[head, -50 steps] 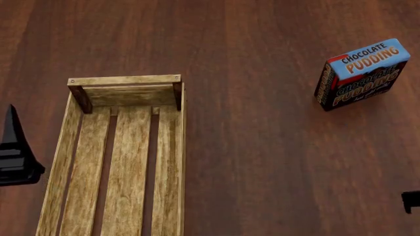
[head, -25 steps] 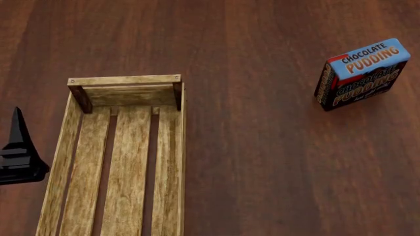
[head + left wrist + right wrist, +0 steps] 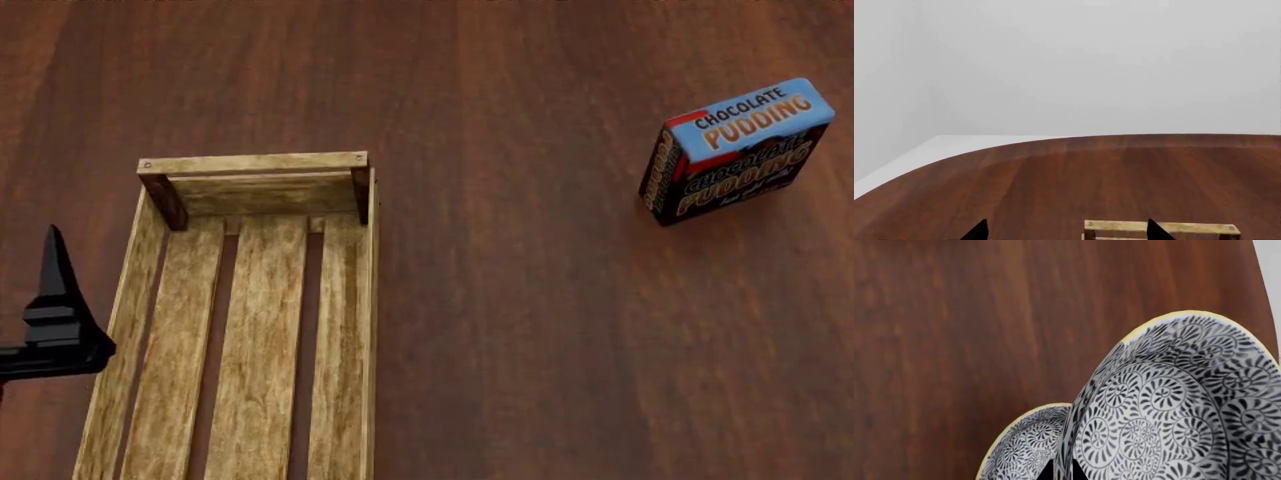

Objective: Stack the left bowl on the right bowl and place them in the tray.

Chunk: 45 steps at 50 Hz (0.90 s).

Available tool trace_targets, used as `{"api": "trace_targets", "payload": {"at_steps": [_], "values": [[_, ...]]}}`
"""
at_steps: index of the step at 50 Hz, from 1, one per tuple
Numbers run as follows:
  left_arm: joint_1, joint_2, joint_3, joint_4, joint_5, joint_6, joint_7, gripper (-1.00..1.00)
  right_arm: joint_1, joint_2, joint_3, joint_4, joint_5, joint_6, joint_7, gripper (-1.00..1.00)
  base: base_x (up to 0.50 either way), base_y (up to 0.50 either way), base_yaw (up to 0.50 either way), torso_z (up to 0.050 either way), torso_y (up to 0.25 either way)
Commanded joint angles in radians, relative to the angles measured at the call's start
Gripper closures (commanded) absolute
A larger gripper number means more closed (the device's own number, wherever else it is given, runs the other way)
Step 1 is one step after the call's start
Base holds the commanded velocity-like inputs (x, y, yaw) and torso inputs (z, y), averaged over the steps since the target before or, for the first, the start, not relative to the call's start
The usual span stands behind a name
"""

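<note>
Head view: no bowl yet in the pale wooden tray [image 3: 367,330], set on the dark table [image 3: 534,350] well apart from the chocolate pudding box [image 3: 734,150]. Right wrist view: right gripper [image 3: 1062,472] seemingly pinched on the rim of the nearer patterned bowl [image 3: 1174,405], tilted up beside the second bowl [image 3: 1024,450]; impossible to tell whether nested. Left gripper [image 3: 1066,235] spread wide, holding nothing, beside the tray; stacking probably in hand, placing undone.

left gripper [image 3: 54,300] shifted rightward, closer to the tray [image 3: 360,330]
</note>
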State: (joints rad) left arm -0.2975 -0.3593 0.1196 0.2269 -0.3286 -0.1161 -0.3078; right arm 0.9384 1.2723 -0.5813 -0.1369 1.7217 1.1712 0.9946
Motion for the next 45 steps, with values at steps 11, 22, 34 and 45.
{"api": "trace_targets", "payload": {"at_steps": [11, 22, 34, 45], "values": [[0.000, 0.002, 0.017, -0.017, 0.010, 0.018, 0.003, -1.00, -0.121, 0.020, -0.007, -0.014, -0.059, -0.122, -0.057, 1.00, 0.00, 0.00, 0.00, 0.000, 0.000], [0.006, -0.005, 0.011, 0.012, 0.004, 0.005, -0.009, -1.00, -0.189, 0.030, -0.014, -0.013, -0.084, -0.190, -0.093, 1.00, 0.00, 0.00, 0.00, 0.000, 0.000], [0.000, -0.005, 0.023, 0.019, 0.009, -0.006, -0.016, -1.00, -0.209, 0.002, -0.028, 0.022, -0.122, -0.210, -0.131, 1.00, 0.00, 0.00, 0.00, 0.000, 0.001], [-0.006, -0.004, 0.032, 0.011, 0.013, -0.008, -0.018, -1.00, -0.268, 0.017, -0.032, 0.019, -0.125, -0.264, -0.152, 1.00, 0.00, 0.00, 0.00, 0.000, 0.000]]}}
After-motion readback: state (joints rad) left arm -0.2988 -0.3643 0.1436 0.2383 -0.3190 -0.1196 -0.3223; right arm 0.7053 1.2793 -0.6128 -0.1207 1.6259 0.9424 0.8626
